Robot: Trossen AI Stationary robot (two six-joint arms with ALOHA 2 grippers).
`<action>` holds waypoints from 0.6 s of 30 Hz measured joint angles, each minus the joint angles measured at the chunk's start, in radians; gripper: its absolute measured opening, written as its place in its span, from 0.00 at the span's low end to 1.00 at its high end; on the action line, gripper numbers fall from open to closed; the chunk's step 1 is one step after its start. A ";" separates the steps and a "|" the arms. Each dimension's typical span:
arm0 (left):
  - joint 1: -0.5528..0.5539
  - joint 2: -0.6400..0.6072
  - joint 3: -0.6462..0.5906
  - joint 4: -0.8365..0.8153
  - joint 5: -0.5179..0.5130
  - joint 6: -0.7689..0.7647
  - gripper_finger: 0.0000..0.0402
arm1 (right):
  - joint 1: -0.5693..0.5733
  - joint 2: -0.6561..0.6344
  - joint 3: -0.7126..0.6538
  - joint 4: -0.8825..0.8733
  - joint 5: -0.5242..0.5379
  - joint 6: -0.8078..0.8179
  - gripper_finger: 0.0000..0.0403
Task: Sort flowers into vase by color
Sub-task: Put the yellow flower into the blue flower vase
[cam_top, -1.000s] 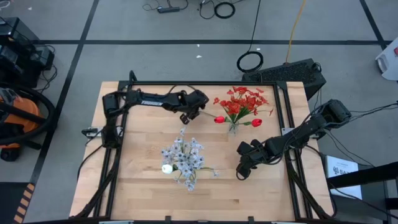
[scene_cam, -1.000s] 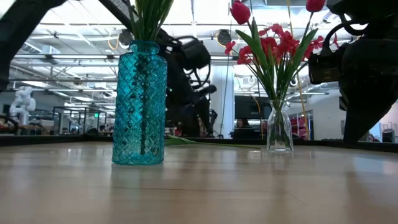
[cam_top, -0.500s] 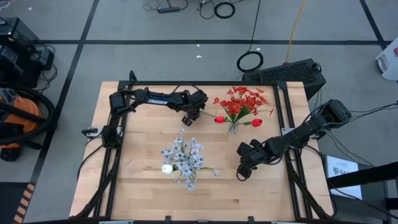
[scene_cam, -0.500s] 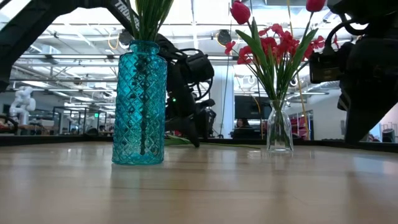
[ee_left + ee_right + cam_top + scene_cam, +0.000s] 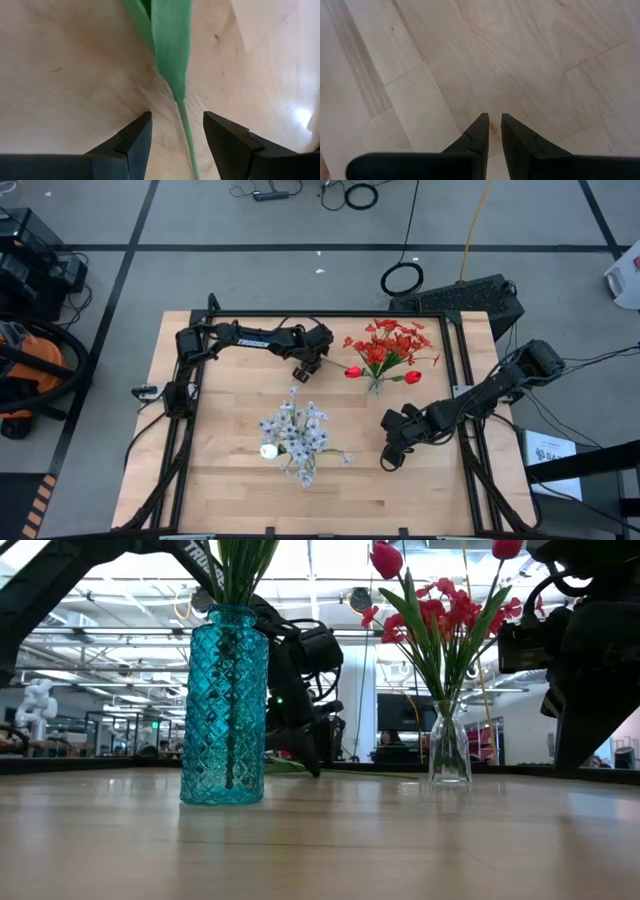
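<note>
- A wooden table (image 5: 230,480) is seen from above, with two vases of artificial flowers; the clear glass vase (image 5: 374,387) serves as the landmark here.
- The clear glass vase holds red blossom clusters (image 5: 385,345), with red tulip buds leaning out on either side of it.
- A red tulip (image 5: 352,372) lies flat on the table just beside the clear glass vase, on the left arm's side, its green stem (image 5: 184,125) running from under that arm toward the vase.
- The left gripper (image 5: 303,370) sits low over the table near the clear glass vase, its jaws spread with the thin stem passing between them, not yet pinched.
- The right gripper (image 5: 388,459) waits near the clear glass vase on the opposite side, toward the table's front edge, its fingers nearly pressed together over bare wood and holding nothing.
- A blue patterned vase (image 5: 224,705), farther from the clear glass vase, holds pale blue-white sprays (image 5: 295,430) and one cream-white tulip bud (image 5: 267,451).
- Judgement: the tulip looks very light, with a slim, springy plastic stem that may bend or roll away.
- Judgement: gripping the bare stem below the broad leaf, not the soft bud, seems best, with a firm squeeze.
</note>
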 joint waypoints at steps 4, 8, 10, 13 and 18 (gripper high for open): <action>0.035 0.001 0.000 -0.030 0.134 0.000 0.47 | 0.000 0.000 0.000 0.000 0.000 -0.001 0.11; 0.049 0.002 0.000 -0.053 0.166 0.000 0.47 | 0.000 0.000 0.000 0.000 0.000 -0.001 0.11; 0.057 0.002 0.000 -0.056 0.182 0.000 0.47 | 0.000 0.000 0.000 0.000 0.000 -0.001 0.11; 0.072 0.002 -0.001 -0.059 0.199 -0.001 0.47 | 0.000 0.000 0.000 0.000 0.000 -0.001 0.11; 0.112 0.004 -0.002 -0.086 0.301 0.012 0.43 | 0.000 0.000 0.000 0.000 0.000 -0.001 0.11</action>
